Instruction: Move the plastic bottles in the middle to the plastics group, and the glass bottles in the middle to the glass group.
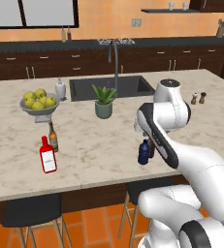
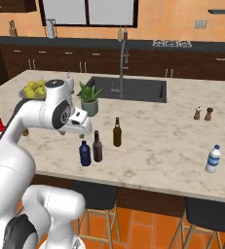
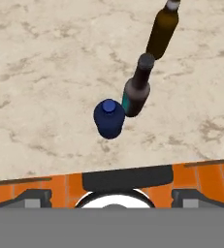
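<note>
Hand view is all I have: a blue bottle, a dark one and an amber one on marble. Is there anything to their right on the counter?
Observer: Yes, two clear plastic bottles stand near the counter's right end in the right base view.
Operator: And the glass group?
Observer: A red bottle and a small brown bottle stand far left, in front of a fruit bowl.
Operator: Is the hand holding anything?
Observer: No. The hand is above the blue bottle, clear of it.
</note>
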